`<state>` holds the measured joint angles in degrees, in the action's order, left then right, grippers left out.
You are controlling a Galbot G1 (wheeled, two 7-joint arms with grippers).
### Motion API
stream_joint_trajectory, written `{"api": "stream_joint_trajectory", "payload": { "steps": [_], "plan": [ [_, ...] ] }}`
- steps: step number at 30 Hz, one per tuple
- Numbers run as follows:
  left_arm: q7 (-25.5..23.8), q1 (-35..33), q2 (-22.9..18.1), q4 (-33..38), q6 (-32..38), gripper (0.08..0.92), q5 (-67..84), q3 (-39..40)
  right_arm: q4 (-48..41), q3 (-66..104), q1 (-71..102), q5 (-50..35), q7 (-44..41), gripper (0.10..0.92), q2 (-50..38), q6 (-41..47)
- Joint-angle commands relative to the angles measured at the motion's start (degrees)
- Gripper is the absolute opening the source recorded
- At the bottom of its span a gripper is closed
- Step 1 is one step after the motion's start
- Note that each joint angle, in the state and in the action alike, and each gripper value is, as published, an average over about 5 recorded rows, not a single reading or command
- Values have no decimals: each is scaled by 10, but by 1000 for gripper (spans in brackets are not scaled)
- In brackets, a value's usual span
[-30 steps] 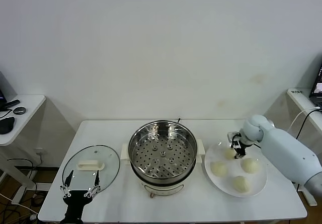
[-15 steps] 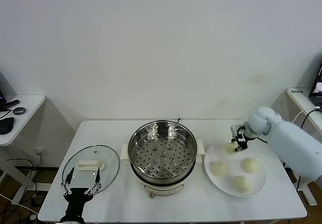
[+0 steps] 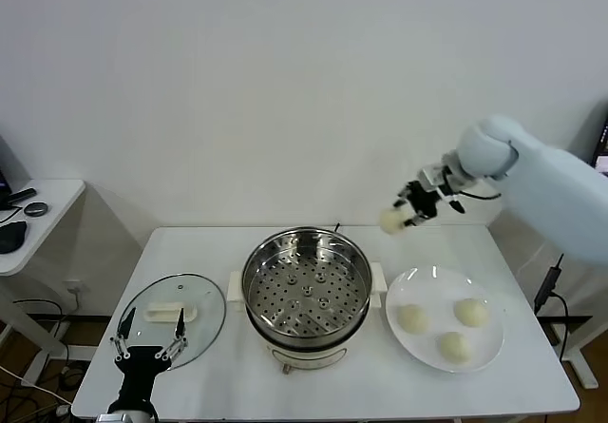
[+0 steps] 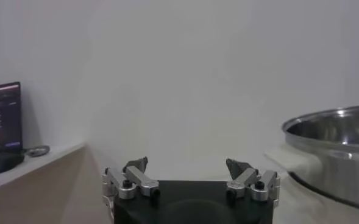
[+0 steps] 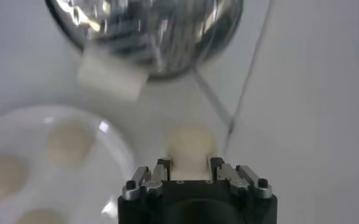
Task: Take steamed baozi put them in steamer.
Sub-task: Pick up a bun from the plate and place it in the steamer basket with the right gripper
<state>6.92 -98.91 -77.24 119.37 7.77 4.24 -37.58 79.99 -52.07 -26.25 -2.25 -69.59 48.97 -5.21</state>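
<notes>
Your right claw point(image 3: 407, 212) is clamped on one steamed baozi point(image 3: 391, 221), held in the air right of centre in the head view, above the gap between the steamer point(image 3: 306, 288) and the white plate point(image 3: 445, 318). The other three baozi point(image 3: 412, 318) lie on that plate at lower right, and the steamer sits mid-table point(image 3: 323, 385) with its perforated tray bare. Your left claw point(image 3: 148, 344) waits at lower left, fingers spread apart, beside the glass lid point(image 3: 172, 310).
</notes>
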Motion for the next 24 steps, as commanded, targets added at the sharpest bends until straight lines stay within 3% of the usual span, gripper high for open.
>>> {"api": "stream_joint_trajectory", "payload": {
  "steps": [1,10,19,24],
  "plan": [
    [0,2,0,3,0,823,2,-7,35,-109,-114,-71,-2,420,74,-74],
    [2,11,-5,6,-5,823,3,-23,17,-158,-57,21,24,424,176,-203],
    [5,17,-9,8,-12,823,6,-31,-51,-126,25,217,50,424,191,-292],
    [5,17,-9,5,-12,823,6,-32,-80,-97,54,277,71,424,185,-316]
  ]
}}
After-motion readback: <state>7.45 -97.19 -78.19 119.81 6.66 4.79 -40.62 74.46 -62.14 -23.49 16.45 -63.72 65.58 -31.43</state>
